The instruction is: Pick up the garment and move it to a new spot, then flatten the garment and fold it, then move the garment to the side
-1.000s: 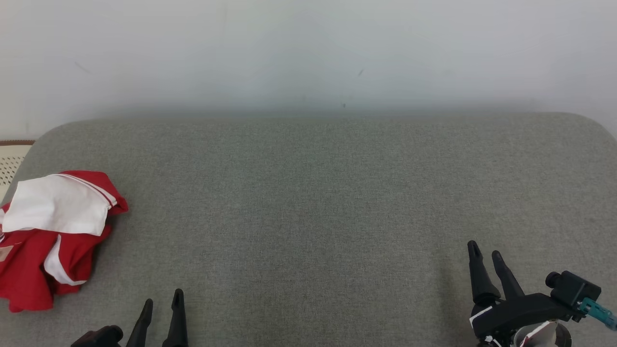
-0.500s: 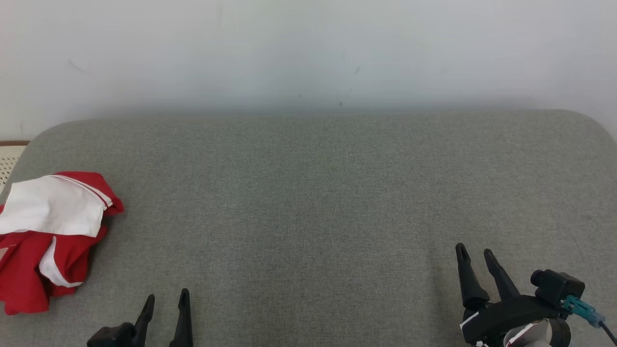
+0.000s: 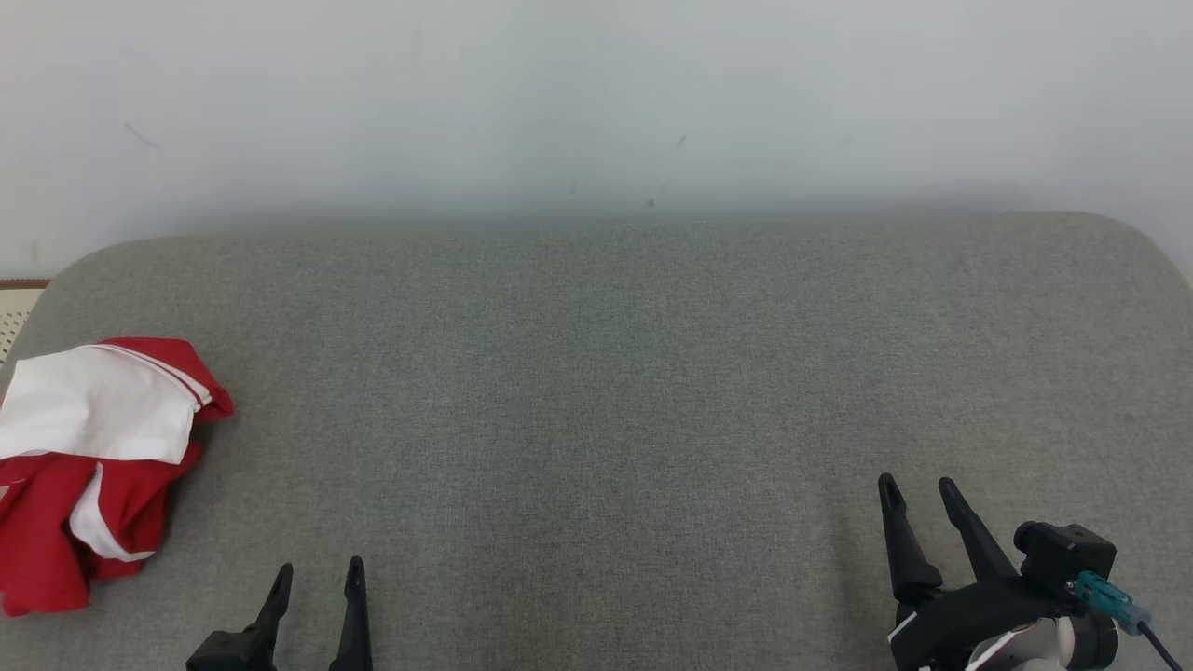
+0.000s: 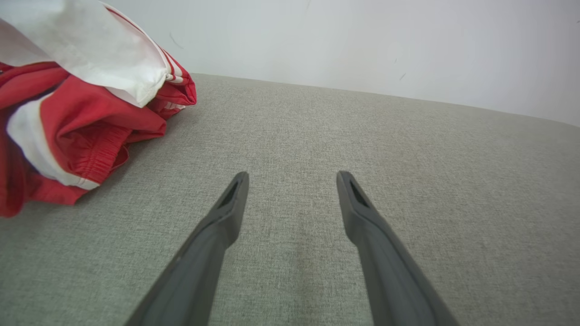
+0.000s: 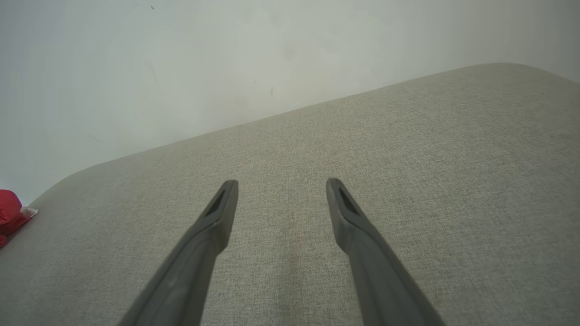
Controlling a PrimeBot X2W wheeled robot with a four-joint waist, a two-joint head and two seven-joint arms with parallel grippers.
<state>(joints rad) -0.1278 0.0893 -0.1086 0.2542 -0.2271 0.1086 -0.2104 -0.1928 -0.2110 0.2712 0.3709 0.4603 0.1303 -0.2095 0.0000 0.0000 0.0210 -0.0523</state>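
Note:
The garment [image 3: 89, 466] is a crumpled red and white heap at the far left of the grey cushioned surface [image 3: 606, 391]. In the left wrist view the garment [image 4: 81, 113] lies up and to the left of the fingers, apart from them. My left gripper [image 3: 317, 578] stands open near the front edge, to the right of the heap, with nothing between its fingers [image 4: 226, 213]. At the lower right my right gripper [image 3: 918, 489] is open and empty too. A red scrap of the garment [image 5: 11, 213] shows at the left edge of the right wrist view.
A pale wall [image 3: 596, 102] rises directly behind the surface. The surface has rounded corners at the back left and back right. A perforated cream object [image 3: 14, 308] sits just beyond its left edge.
The head camera has drifted a little, shifting the whole picture left. The left gripper has edged right. The garment lies as before.

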